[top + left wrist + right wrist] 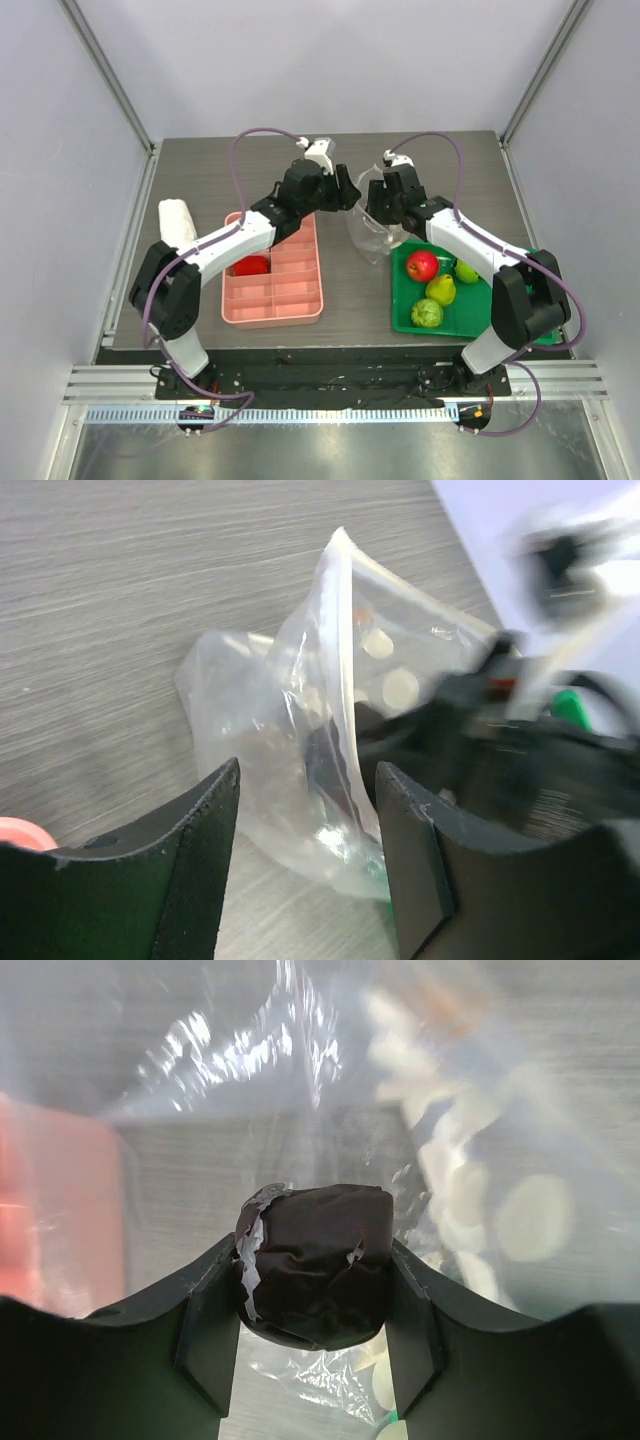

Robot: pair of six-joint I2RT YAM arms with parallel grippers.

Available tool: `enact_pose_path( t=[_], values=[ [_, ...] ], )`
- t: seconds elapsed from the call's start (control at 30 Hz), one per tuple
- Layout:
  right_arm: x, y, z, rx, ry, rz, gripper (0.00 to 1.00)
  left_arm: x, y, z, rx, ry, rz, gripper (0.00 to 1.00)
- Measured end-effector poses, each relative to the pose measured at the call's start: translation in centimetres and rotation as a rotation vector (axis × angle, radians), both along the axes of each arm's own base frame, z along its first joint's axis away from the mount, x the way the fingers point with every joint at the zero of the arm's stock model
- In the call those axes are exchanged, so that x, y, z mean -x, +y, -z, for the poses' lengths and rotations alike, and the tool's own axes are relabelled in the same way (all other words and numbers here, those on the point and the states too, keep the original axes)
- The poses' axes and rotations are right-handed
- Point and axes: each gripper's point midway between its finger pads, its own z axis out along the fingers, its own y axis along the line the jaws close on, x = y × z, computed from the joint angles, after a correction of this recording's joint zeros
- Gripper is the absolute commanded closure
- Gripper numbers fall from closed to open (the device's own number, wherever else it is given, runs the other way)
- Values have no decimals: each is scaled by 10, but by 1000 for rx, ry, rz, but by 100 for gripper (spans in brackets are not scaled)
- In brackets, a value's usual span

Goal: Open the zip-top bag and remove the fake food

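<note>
Bag (368,236): clear with white dots, standing crumpled in the middle of the counter (200,170) towards its far edge, between the two trays.
Left end effector (305,775): open, fingers spread, a fold of the bag between them.
Right end effector (312,1250): closed on bag film wrapped over a dark lump; what the lump is cannot be told.
Fruit: apple (422,265), pear (441,289) and bumpy green fruit (427,313) lie outside the bag in the green tray (402,325) at the near right corner.
Pink tray (272,318): left of the bag, near edge, one red piece (250,265) inside.
</note>
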Motion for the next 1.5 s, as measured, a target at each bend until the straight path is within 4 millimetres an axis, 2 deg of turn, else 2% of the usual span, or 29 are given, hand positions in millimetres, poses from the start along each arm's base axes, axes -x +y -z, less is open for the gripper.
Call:
enact_pose_path(
  t=[0.1, 0.2, 0.37, 0.47, 0.5, 0.57, 0.63, 0.7, 0.77, 0.8, 0.87, 0.97, 1.03, 1.1, 1.17, 1.23, 1.27, 1.3, 1.37, 1.4, 1.43, 1.5],
  values=[
    [-3, 3, -18, -33, -50, -4, 98, -9, -1, 11, -24, 23, -13, 56],
    [-3, 6, -29, -59, -74, -9, 99, -15, -3, 18, -43, 35, -15, 62],
    [-1, 6, -55, -107, -131, 0, 99, -17, 0, 26, -66, 47, -22, 66],
    [5, 4, -95, -160, -216, 9, 98, -17, 0, 26, -69, 46, -24, 73],
    [7, 2, -111, -179, -248, 13, 97, -18, 1, 27, -70, 46, -24, 81],
    [12, -3, -146, -215, -322, 25, 97, -20, 2, 27, -72, 46, -27, 88],
    [18, -11, -176, -236, -384, 49, 97, -24, 1, 26, -74, 42, -30, 99],
    [28, -29, -200, -238, -439, 120, 97, -33, 0, 23, -74, 32, -35, 100],
    [42, -59, -208, -209, -462, 234, 98, -43, -1, 20, -81, 18, -40, 100],
    [50, -76, -206, -191, -462, 300, 98, -49, -1, 16, -81, 9, -43, 100],
    [67, -111, -184, -137, -431, 435, 98, -63, 1, 7, -90, -17, -51, 100],
    [100, -161, -128, -42, -336, 618, 99, -87, 6, -12, -105, -71, -66, 100],
    [126, -185, -91, 8, -274, 707, 98, -100, 10, -27, -107, -111, -76, 100],
    [154, -206, -61, 44, -229, 787, 92, -111, 14, -43, -110, -148, -85, 100],
    [172, -218, -45, 59, -205, 849, 81, -121, 17, -56, -114, -180, -91, 99],
    [176, -224, -39, 57, -196, 896, 81, -130, 16, -68, -107, -206, -93, 92],
    [176, -225, -36, 60, -187, 912, 75, -133, 15, -71, -104, -216, -91, 86],
    [176, -227, -31, 70, -171, 936, 72, -134, 15, -72, -105, -220, -86, 71],
    [178, -230, -22, 92, -142, 964, 60, -133, 15, -68, -114, -211, -80, 61],
    [179, -231, -18, 105, -126, 974, 56, -133, 16, -65, -119, -206, -78, 58],
    [180, -231, -12, 116, -106, 985, 45, -132, 16, -60, -120, -195, -78, 55],
    [182, -232, -9, 116, -91, 1003, 29, -131, 16, -53, -129, -182, -75, 52]
  ],
)
